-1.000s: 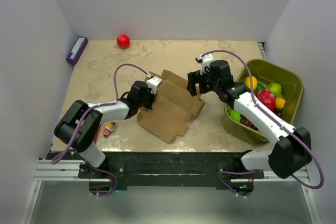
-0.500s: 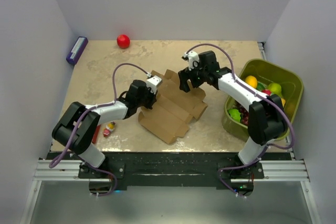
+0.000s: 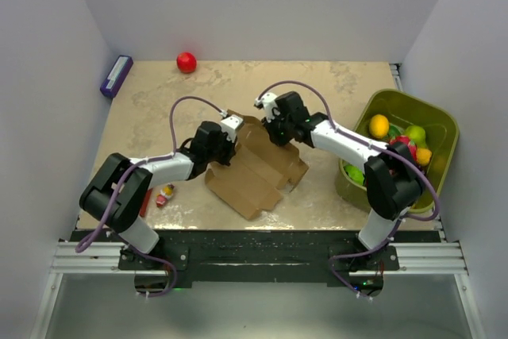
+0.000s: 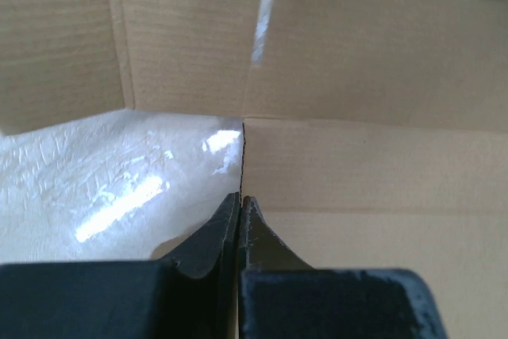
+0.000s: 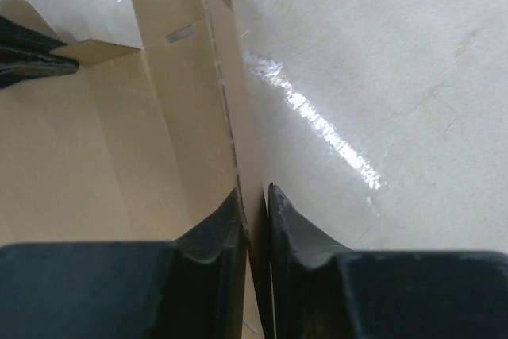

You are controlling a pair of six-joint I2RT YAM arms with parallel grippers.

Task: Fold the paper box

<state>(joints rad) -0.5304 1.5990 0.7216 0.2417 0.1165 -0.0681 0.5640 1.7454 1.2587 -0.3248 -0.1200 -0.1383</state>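
the paper box point(image 3: 252, 171), a thin ribbed brown cardboard sheet with creased, tabbed flaps, lies mid-way on the glossy mottled beige counter point(image 3: 333, 85). the left fingers point(image 4: 208, 237) pinch almost closed on its left edge; the right fingers point(image 5: 298, 228) squeeze a raised far flap

Your top view looks down from high behind the table point(image 3: 333, 77); both wrist views sit close on the paper box point(image 3: 255, 174), shared by all.

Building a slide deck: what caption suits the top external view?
Left claw and right claw each pinch an edge of the brown cardboard sheet, green fruit bin at right.
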